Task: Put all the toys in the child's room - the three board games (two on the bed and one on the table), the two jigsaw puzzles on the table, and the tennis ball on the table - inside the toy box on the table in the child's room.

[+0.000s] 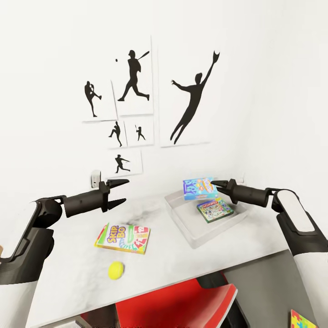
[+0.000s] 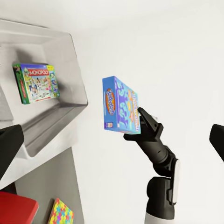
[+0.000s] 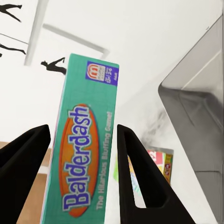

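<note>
My right gripper (image 1: 215,185) is shut on the blue Balderdash board game (image 1: 198,188), holding it in the air over the far part of the light grey toy box (image 1: 182,222). In the right wrist view the Balderdash box (image 3: 84,154) stands between the two fingers (image 3: 135,172). A Monopoly board game (image 1: 215,210) lies flat inside the toy box. The Skip-Bo board game (image 1: 123,238) and the tennis ball (image 1: 116,270) rest on the white table (image 1: 68,278). My left gripper (image 1: 119,192) hovers open and empty above the table, left of the toy box.
A red chair (image 1: 182,304) is tucked at the table's near edge. A colourful jigsaw puzzle (image 1: 303,320) lies below table level at the lower right. Baseball silhouette posters (image 1: 134,82) hang on the white wall behind, with a small white wall fitting (image 1: 95,178).
</note>
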Available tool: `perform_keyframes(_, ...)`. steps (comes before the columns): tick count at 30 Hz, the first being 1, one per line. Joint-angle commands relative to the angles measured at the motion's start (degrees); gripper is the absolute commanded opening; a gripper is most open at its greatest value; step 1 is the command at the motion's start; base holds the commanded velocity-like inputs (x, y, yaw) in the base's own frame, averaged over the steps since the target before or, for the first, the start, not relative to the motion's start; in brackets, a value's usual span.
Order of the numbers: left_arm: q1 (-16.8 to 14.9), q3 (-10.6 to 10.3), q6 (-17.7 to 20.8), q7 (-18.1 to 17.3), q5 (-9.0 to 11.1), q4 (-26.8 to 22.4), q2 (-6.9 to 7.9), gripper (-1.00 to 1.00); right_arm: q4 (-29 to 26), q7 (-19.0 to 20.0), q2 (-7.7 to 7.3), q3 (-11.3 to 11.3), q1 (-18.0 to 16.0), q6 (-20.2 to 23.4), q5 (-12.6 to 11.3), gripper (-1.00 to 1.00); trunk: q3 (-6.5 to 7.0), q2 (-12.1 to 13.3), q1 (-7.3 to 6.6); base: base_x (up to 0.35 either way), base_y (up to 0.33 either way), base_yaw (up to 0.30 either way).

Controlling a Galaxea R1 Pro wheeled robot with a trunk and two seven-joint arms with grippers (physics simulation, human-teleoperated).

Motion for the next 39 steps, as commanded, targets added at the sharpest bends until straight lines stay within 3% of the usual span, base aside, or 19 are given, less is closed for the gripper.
perform_keyframes(1,-0.06,0.05,0.1,0.6,0.56,-0.03,0.0,1.0,0.16,-0.58,-0.03,0.2,-0.06,0.05,-0.74,-1.0,-0.22,-0.14,0.03,0.0,0.0,0.0)
perform_keyframes(14,-0.06,0.05,0.1,0.6,0.56,-0.03,0.09,1.0,1.95,-0.49,-0.07,1.79,-0.14,0.05,-0.75,-1.0,-1.43,-0.14,0.03,0.0,0.0,0.0)
perform_keyframes(39,-0.06,0.05,0.13,0.6,0.56,-0.03,0.17,1.0,2.25,-0.62,-0.08,1.93,-0.68,0.05,-0.72,-1.0,-3.75,-0.14,0.03,0.0,0.0,0.0)
